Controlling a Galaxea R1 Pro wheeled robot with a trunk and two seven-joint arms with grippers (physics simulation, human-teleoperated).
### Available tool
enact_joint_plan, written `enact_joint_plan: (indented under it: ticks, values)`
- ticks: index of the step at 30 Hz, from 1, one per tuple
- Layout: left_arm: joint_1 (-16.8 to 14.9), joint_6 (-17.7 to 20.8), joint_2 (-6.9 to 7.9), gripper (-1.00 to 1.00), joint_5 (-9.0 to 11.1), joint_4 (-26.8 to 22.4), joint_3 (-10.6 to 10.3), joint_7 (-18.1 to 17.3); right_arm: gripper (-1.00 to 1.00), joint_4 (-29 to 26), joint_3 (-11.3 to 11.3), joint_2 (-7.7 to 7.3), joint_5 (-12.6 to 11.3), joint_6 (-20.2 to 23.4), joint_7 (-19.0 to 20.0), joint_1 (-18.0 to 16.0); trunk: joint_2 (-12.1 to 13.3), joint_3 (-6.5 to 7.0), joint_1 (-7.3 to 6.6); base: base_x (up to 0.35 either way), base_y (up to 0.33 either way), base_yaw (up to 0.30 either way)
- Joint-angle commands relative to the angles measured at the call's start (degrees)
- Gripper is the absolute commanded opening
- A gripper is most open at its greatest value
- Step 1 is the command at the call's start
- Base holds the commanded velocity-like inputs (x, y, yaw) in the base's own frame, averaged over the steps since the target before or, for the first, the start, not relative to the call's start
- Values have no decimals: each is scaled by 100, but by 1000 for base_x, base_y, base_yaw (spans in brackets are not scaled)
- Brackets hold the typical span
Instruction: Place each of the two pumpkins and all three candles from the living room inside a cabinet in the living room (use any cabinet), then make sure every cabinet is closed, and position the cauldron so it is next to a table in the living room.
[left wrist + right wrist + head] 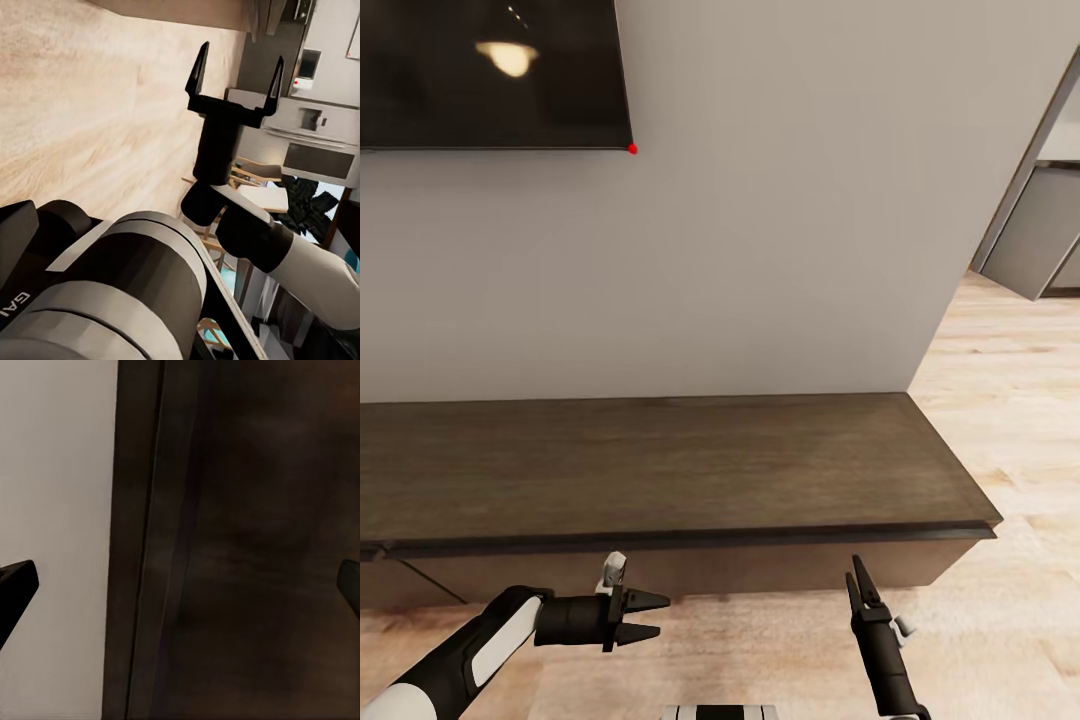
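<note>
1. Cabinet (660,470): long, low, dark brown wooden unit set against a pale wall, running across the head view from the left edge to a corner at the right, long axis left to right.
2. Cabinet front (690,568) just below the overhanging top edge, apparently shut along the visible stretch; no pale drawer interior on show.
3. Left gripper (650,617) low in the head view, just in front of the cabinet front, pointing sideways toward the right, fingers a little apart, holding nothing.
4. Right gripper (856,582) to the right of it, pointing up toward the cabinet's underside edge, nothing between the fingers. Seen edge-on in the head view; in the left wrist view (236,79), both fingers spread wide and empty.
5. Right wrist view: dark wood of the cabinet (247,540) close ahead, with pale wall beside it and two dark fingertips (15,585) at opposite edges, well apart.
6. Key relation: cabinet front directly ahead of both grippers and slightly above them, the right gripper aimed at it, the left gripper lying parallel to it.
7. Also visible: dark television (490,70) on the wall above, light wood floor (1010,400) to the right.
</note>
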Motion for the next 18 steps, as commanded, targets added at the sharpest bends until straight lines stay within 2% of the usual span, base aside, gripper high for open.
enact_joint_plan:
  ticks: [1,18]
  values:
    - [-6,25,5,100,29,1,-21,-7,100,8,-2,1,8,-52,14,-2,-2,-4,-1,44,0,0]
    - [-6,17,5,100,27,1,-21,-7,100,22,-2,1,4,-52,18,-5,-2,-4,-1,52,12,0]
